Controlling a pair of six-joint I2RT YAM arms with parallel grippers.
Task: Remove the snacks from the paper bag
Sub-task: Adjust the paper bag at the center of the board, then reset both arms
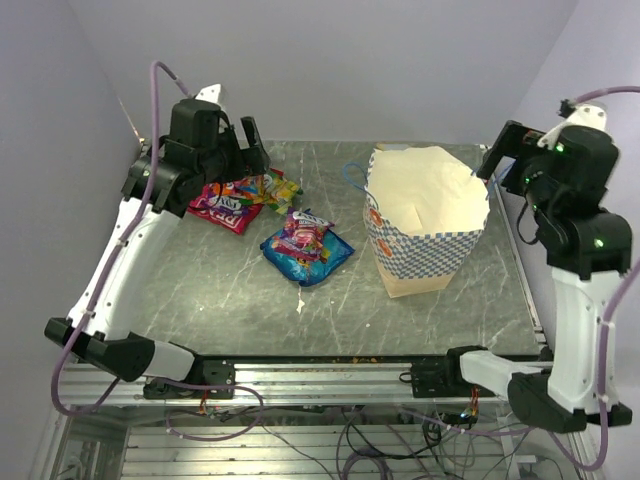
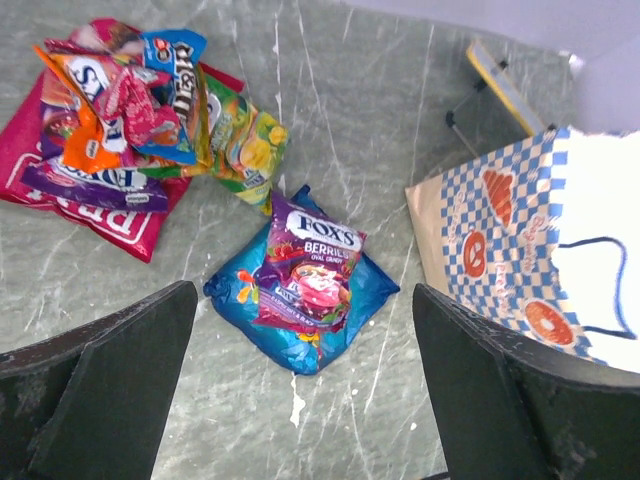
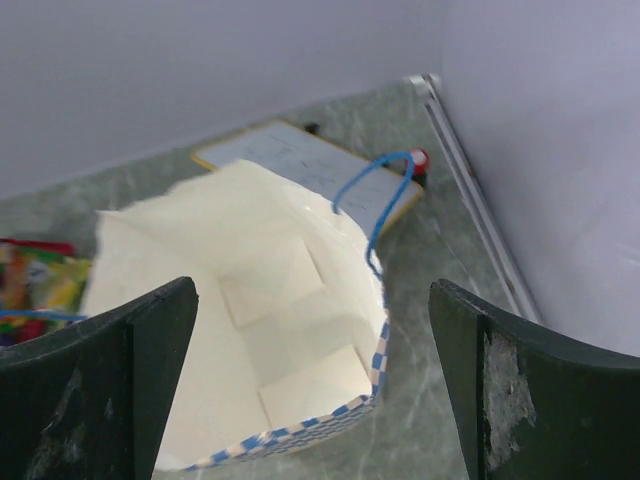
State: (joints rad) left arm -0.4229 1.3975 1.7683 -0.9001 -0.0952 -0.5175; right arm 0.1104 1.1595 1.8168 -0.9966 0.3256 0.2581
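We see the left gripper spread wide over the snacks lying on the table beside the upright paper bag, the right gripper equally wide above its mouth.

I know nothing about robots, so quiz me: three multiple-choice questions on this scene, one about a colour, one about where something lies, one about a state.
1. The paper bag has checks of which colours?
A) red and white B) blue and white C) green and white
2. Where does the Fox's packet lie?
A) on the blue packet B) inside the bag C) under the red-pink packet
3. The right gripper is:
A) open and empty B) shut on a snack C) shut on the bag's handle

Answers: 1 B, its outer wall shows blue-and-white checks; 2 A, it rests on top of the blue packet; 3 A, its jaws stand wide apart with nothing held.
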